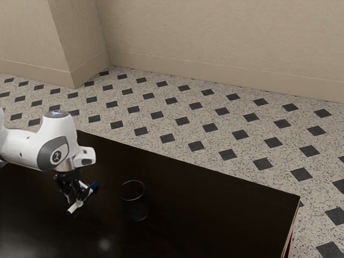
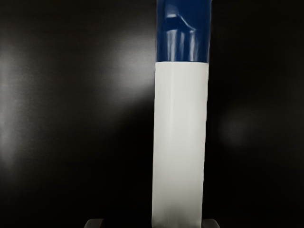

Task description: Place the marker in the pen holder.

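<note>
One marker point(image 1: 75, 207), white with a blue cap point(image 1: 94, 187), lay slantwise between the jaws, outside the pen holder. The jaws were open: in the wrist view they stood apart on either side of the white barrel, one just beside it or against it, the other with a clear gap between itself and the marker. Whether the marker rested on the surface point(image 1: 215, 215) or was a little above it, I could not tell.

In the exterior view the white arm point(image 1: 37, 149) came in from the left, and its black jaws pointed down around the marker. The blue cap reached out toward the exterior view's right, on the side of the pen holder point(image 1: 134, 203), while the other end angled down toward the exterior view's lower left. The holder, a dark round cup with its rim upward, stood upright on the surface near the marker, to the exterior view's right of it and apart from it.

The surface was black and glossy, with a soft pale reflection near the exterior view's lower edge. Past it lay a speckled floor point(image 1: 177, 148) set with dark squares, and beyond that rose a plain beige wall point(image 1: 215, 32) with a baseboard point(image 1: 215, 77) along its foot.
</note>
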{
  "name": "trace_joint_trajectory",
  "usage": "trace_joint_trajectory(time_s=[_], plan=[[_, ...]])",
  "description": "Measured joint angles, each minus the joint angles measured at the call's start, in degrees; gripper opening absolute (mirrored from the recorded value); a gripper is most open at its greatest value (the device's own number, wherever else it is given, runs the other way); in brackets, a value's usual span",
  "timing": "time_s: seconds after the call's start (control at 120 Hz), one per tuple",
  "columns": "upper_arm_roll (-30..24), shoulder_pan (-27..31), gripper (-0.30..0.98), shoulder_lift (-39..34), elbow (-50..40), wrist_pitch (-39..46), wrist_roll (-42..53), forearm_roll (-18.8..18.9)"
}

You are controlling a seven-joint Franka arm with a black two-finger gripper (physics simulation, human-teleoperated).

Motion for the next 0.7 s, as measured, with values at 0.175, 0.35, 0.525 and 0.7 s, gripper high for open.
trace_joint_trajectory(time_s=[0.175, 0.35, 0.525, 0.7], plan=[[0.0, 0.0, 0.12, -2.2, -3.5, 2.6, 1.5, 0.1], [0.0, 0.0, 0.02, -2.5, -4.1, 4.1, 2.6, 0.2], [0.1, 0.5, -0.05, -2.1, -4.0, 4.8, 3.0, 0.7], [-0.4, 0.9, -0.08, -8.0, -1.6, 0.8, 2.6, 1.3]])
